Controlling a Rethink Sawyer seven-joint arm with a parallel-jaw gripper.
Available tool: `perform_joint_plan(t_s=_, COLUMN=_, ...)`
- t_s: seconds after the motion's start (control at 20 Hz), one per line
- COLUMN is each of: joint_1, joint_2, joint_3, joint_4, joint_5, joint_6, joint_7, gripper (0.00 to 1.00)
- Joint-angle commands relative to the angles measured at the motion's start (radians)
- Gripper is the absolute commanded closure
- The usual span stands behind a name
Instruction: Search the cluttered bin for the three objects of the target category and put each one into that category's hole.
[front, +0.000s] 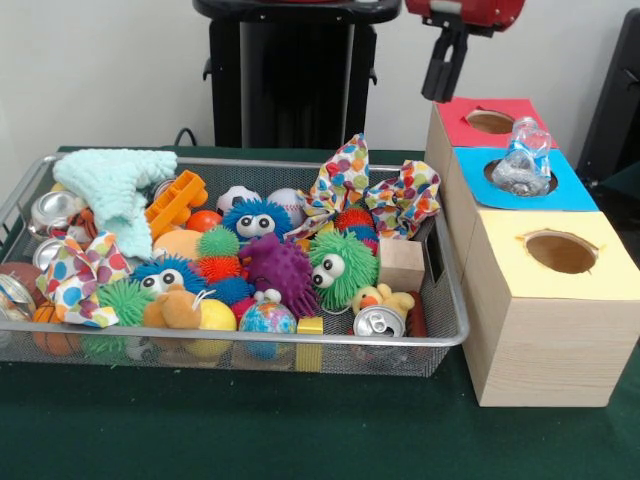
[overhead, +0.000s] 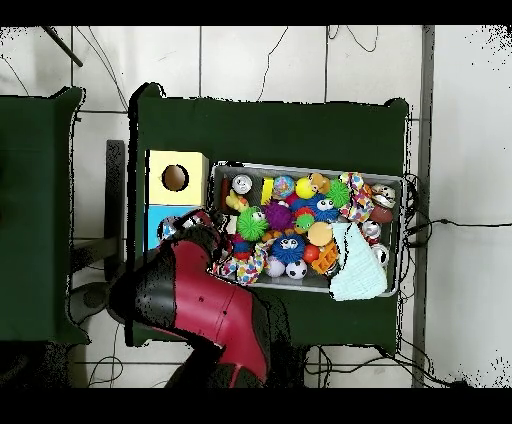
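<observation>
- We see the gripper (front: 443, 72) above the red box, holding nothing; whether its fingers are spread, we cannot tell.
- A plastic bottle (front: 523, 160) sits in the blue box's hole (front: 520, 178).

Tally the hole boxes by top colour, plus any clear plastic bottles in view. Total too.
Red-topped box: 1
Blue-topped box: 1
Yellow-topped box: 1
Plastic bottle: 1, sitting at the blue top's hole
Total: 4
</observation>
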Motion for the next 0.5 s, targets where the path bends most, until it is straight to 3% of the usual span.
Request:
perform_joint_plan(t_s=0.05, joint_1=0.021, joint_2=0.099, joint_3=0.078, joint_4=-0.028, joint_5=0.077, joint_6=0.025, joint_7=0.246, gripper=1.0)
perform_joint_plan(t_s=0.5, joint_1=0.066, joint_2=0.168, joint_3=0.037, joint_4=-0.076, joint_5=0.148, joint_6=0.01, joint_7=0.256, gripper=1.0)
